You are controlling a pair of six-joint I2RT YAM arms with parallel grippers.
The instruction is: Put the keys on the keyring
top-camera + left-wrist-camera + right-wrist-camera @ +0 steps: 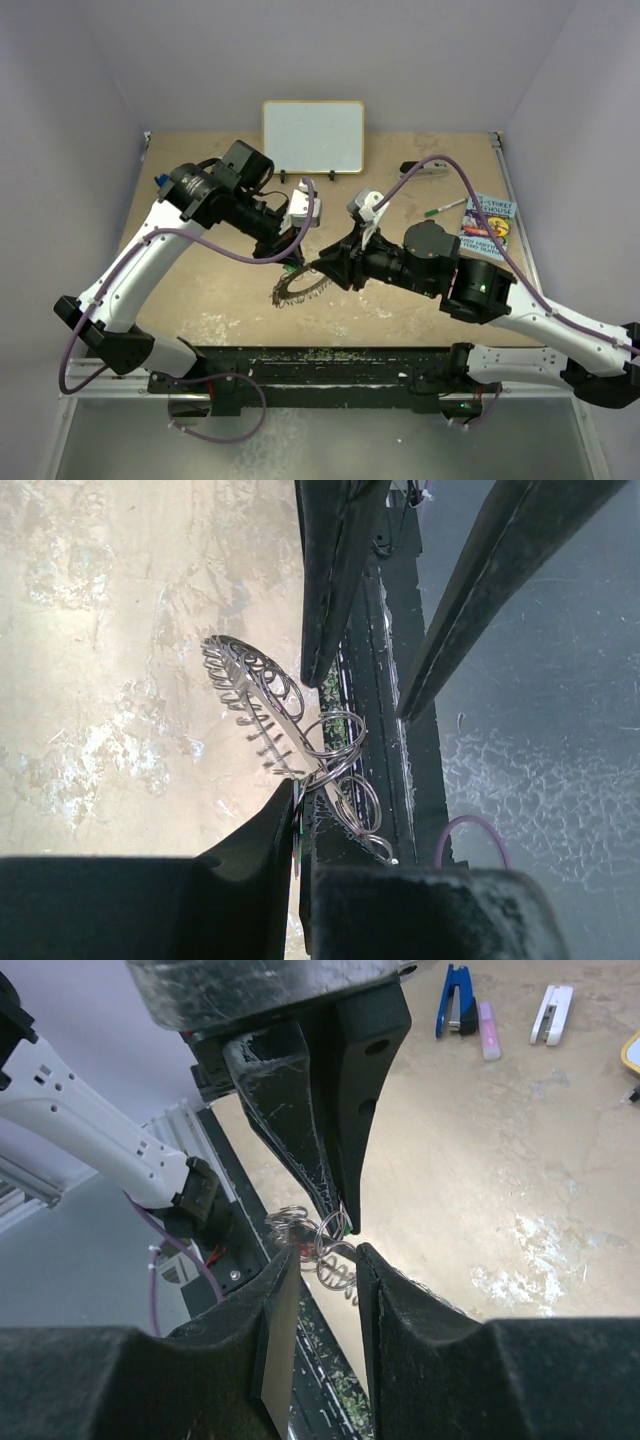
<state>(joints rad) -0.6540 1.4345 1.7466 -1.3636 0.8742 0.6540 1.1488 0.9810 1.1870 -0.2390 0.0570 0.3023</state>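
Note:
The silver keyring [300, 283] with its jagged fringe hangs tilted high above the table's near middle. My left gripper [290, 262] comes down on it from the upper left, shut on the green-headed key [346, 1226] at its fingertips. Small wire rings [338, 742] link this key to the keyring's fringed rim [243, 680]. A red speck, probably the red key [303, 1250], sits among the rings. My right gripper [325, 1253] faces the left one, jaws apart, with the small rings [332, 1263] in the gap and neither pad clearly pressing them.
A whiteboard [313, 137] stands at the back. A book [487, 227] and a green-capped pen [445, 208] lie at the right. A blue stapler [456, 1000] and two small items lie far off. The black front rail [320, 355] runs below the keyring.

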